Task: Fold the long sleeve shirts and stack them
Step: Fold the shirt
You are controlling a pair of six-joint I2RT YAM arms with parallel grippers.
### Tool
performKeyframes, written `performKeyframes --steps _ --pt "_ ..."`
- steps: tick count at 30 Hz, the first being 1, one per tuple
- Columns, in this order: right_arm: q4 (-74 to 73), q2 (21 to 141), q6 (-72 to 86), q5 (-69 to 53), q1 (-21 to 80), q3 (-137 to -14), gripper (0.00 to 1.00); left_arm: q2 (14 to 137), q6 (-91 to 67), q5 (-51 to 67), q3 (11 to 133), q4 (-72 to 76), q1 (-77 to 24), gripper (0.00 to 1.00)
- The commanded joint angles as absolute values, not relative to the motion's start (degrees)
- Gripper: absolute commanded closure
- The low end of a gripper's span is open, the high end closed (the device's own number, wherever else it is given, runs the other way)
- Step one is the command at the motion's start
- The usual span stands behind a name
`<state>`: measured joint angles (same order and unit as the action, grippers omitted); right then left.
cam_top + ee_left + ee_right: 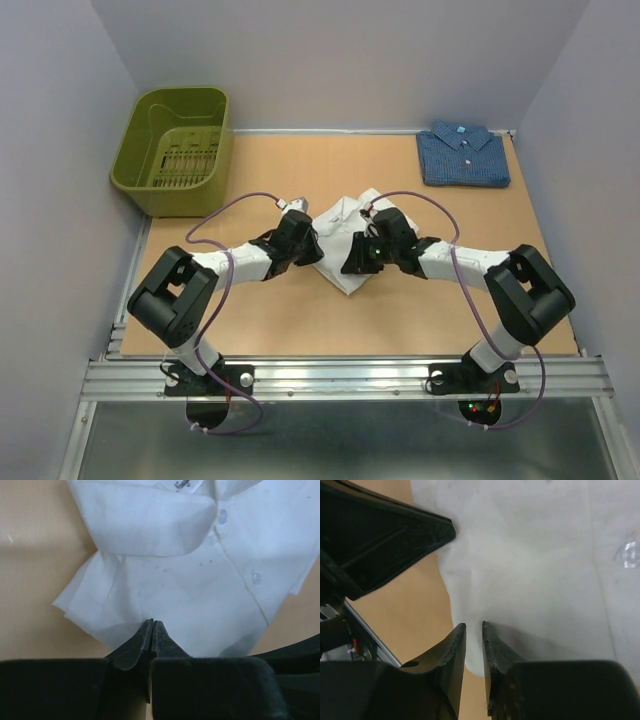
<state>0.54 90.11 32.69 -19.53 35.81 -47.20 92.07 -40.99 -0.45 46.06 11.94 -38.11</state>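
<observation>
Place: robot lab, one closed test cell.

- Walls (350, 60): plain pale panels on my left, right and far sides.
- Table (260, 320): a bare brown board filling the cell floor.
- Rail (340, 378): aluminium profile along the near edge, with my left base (205, 378) and right base (480, 378) bolted on side by side.
- Cables (225, 215): purple, looped loose from my bases up along both arms.
- Lamps (470, 407): small green and red lights by my right base.
- Props: green bin (175, 150) at far left; folded blue shirt (463, 155) at far right; white shirt (338, 212) mid-table. Nothing else is laid out, as on a test rig.
</observation>
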Motion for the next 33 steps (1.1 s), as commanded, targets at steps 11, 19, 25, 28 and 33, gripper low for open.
performKeyframes --steps 11,19,25,28,33 --pt "6.33 91.15 34.01 -27.96 35.95 -40.25 0.75 92.02 -41.05 5.62 39.29 12.75 -29.01 0.95" --pt "0.35 80.86 31.99 -25.75 18.5 -48.42 0.68 92.99 -39.99 6.94 40.25 12.57 -28.74 0.96" --pt "2.18 86.74 32.25 -26.37 9.24 -51.68 0.66 93.34 -39.11 6.94 41.66 12.04 -28.74 0.95" --pt "7.79 91.47 34.79 -28.11 5.2 -48.54 0.67 93.78 -38.76 6.77 42.54 11.6 -28.74 0.95" --pt "13.88 97.38 37.62 -27.96 1.59 -42.72 0.69 94.39 -38.76 6.42 43.16 11.34 -28.74 0.95"
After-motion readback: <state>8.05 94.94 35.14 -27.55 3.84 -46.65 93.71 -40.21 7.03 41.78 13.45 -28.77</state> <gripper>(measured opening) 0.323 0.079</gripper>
